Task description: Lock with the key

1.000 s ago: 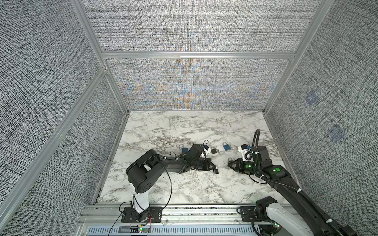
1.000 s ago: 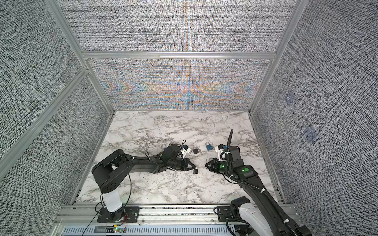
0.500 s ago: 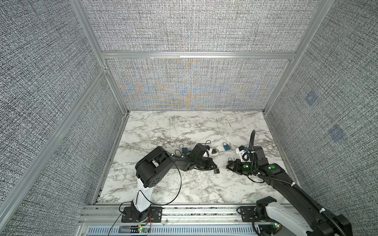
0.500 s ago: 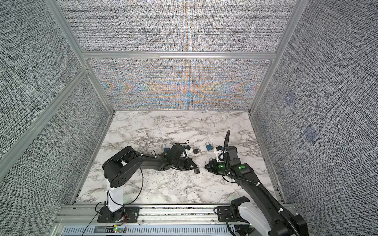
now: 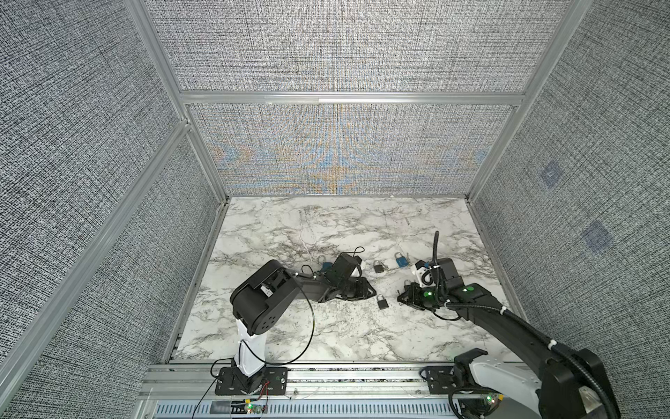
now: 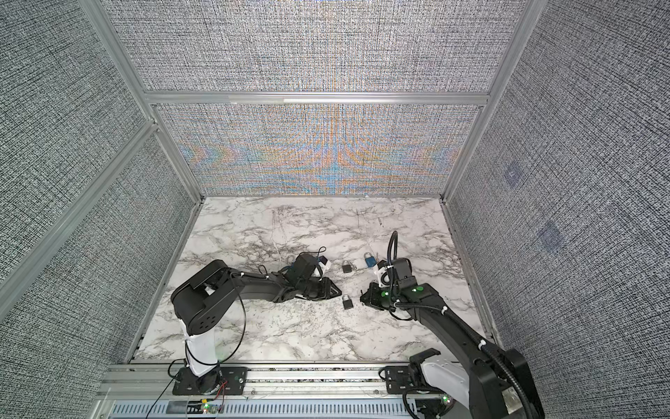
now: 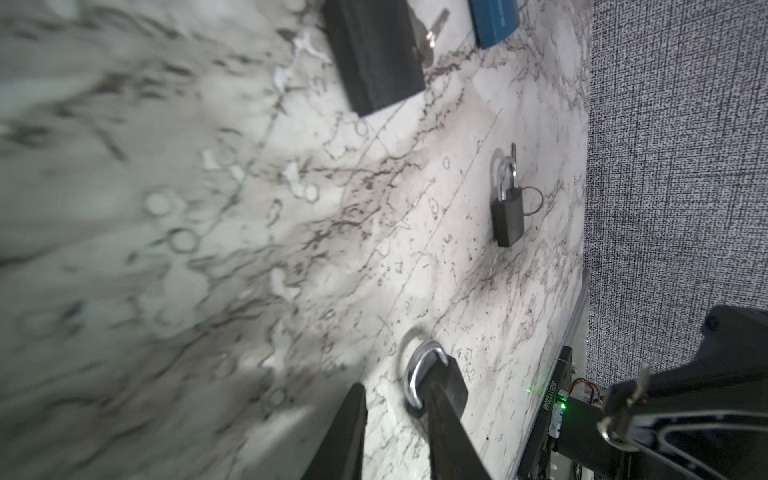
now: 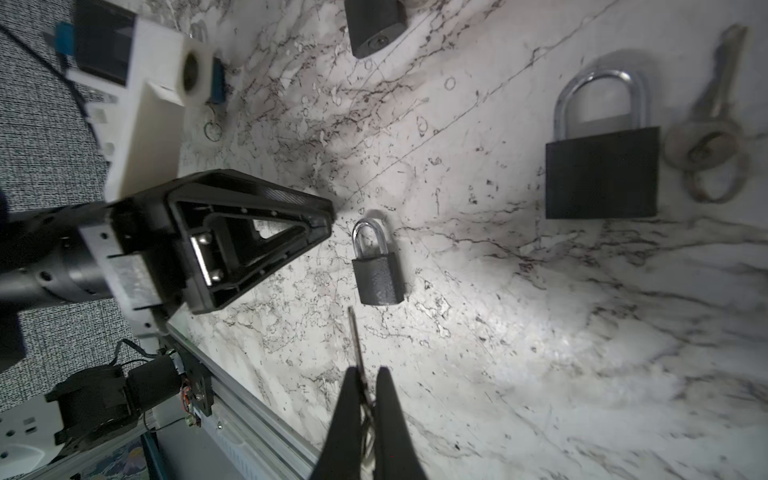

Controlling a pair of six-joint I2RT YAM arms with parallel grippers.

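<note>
Altogether three black padlocks (image 5: 381,302) (image 5: 378,267) (image 8: 602,174), two blue padlocks (image 5: 400,260) (image 5: 326,266); left end effector (image 5: 368,290) spread, right end effector (image 8: 368,374) pinching thin silver key (image 8: 355,336).

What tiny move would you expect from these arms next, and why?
Probably the left gripper should back off a little. Its jaws stand open with nothing between them, and the small black padlock lies flat on the marble table just clear of it, shackle seemingly seated in the body. The right gripper pinches the key, its blade outside the lock.
</note>
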